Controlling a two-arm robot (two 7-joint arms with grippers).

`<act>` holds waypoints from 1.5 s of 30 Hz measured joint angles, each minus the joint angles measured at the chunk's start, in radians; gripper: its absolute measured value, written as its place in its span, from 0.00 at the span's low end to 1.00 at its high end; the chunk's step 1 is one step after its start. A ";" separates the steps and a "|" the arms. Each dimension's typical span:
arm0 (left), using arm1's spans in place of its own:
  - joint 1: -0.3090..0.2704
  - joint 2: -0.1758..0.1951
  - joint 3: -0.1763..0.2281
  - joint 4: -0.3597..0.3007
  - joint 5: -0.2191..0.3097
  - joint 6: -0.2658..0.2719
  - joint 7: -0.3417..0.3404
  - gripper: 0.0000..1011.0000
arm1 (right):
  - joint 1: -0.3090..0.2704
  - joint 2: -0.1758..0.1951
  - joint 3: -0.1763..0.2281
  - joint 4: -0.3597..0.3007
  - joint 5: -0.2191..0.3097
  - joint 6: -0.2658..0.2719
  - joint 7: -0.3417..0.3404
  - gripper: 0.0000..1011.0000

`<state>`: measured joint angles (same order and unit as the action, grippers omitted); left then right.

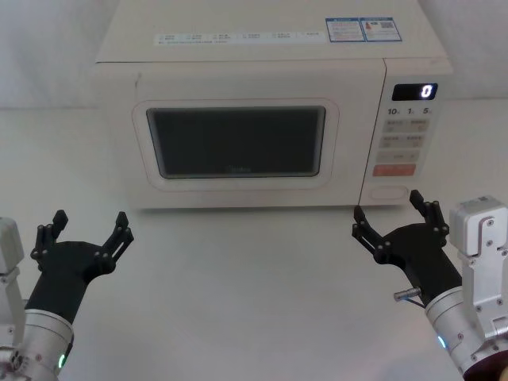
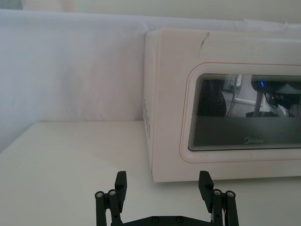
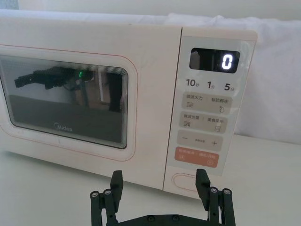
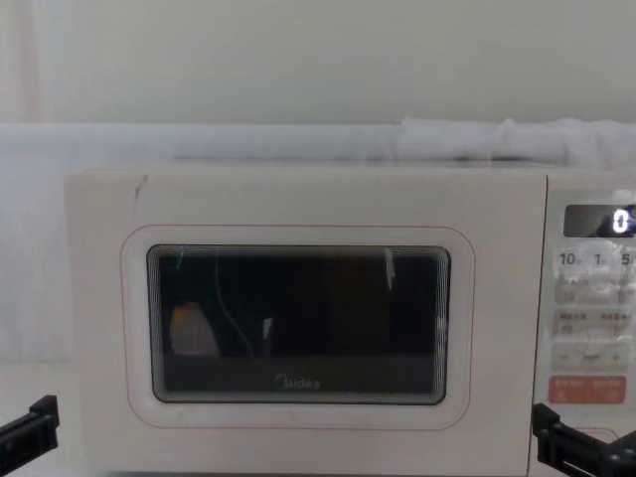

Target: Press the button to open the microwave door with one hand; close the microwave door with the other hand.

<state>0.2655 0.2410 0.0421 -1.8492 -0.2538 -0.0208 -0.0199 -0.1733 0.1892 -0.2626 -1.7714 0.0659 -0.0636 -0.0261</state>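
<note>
Head view, step: I judge the door is not yet opened, so I must press the button (image 1: 386, 192) first. I would use the right gripper (image 1: 389, 213), with one fingertip only, pushed straight into the key and kept below the orange-red key (image 1: 394, 170).
Head view, place: the button sits at about 12 o'clock from the right gripper, near but not touching. Its jaws are spread wide and hold nothing.
Head view, other arm: the left gripper (image 1: 89, 227) is also spread and empty, with the microwave door (image 1: 238, 143) at about 2 o'clock from it, well apart.
Left wrist view: the left fingers (image 2: 121, 184) are parted above the bare table (image 2: 70, 155); the door, fully shut, lies at 1 o'clock.
Right wrist view: the button (image 3: 187, 181) shows between the two parted fingers (image 3: 202, 181), nearer the finger on its 3 o'clock side, so the aim needs a small correction.
Chest view: the door (image 4: 298, 318) fills the middle; the right gripper (image 4: 586, 452) is at 4 o'clock from it.
</note>
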 joint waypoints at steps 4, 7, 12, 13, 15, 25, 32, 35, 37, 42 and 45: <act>0.000 0.000 0.000 0.000 0.000 0.000 0.000 0.99 | 0.000 0.000 0.000 0.000 0.000 0.000 0.000 0.99; 0.000 0.000 0.000 0.000 0.000 0.000 0.000 0.99 | 0.000 0.000 0.000 0.000 0.000 0.000 0.000 0.99; 0.000 0.000 0.000 0.000 0.000 0.000 0.000 0.99 | 0.000 0.000 0.000 0.000 0.000 0.000 0.000 0.99; 0.000 0.000 0.000 0.000 0.000 0.000 0.000 0.99 | 0.000 0.000 0.000 0.000 0.000 0.000 0.000 0.99; 0.000 0.000 0.000 0.000 0.000 0.000 0.000 0.99 | 0.000 0.000 0.000 0.000 0.000 0.000 0.000 0.99; 0.000 0.000 0.000 0.000 0.000 0.000 0.000 0.99 | 0.000 0.000 0.000 0.000 0.000 0.000 0.000 0.99; 0.000 0.000 0.000 0.000 0.000 0.000 0.000 0.99 | 0.000 0.000 0.000 0.000 0.000 0.000 0.000 0.99; 0.000 0.000 0.000 0.000 0.000 0.000 0.000 0.99 | 0.000 0.000 0.000 0.000 0.000 0.000 0.000 0.95; 0.000 0.000 0.000 0.000 0.000 0.000 0.000 0.99 | 0.000 0.000 0.000 0.000 0.000 0.000 0.000 0.92; 0.000 0.000 0.000 0.000 0.000 0.000 0.000 0.99 | 0.000 0.000 0.000 0.000 0.000 0.000 0.000 0.78; 0.000 0.000 0.000 0.000 0.000 0.000 0.000 0.99 | 0.000 0.000 0.000 0.000 0.000 0.000 0.000 0.69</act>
<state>0.2655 0.2410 0.0421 -1.8492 -0.2538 -0.0208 -0.0199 -0.1732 0.1892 -0.2625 -1.7714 0.0659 -0.0636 -0.0261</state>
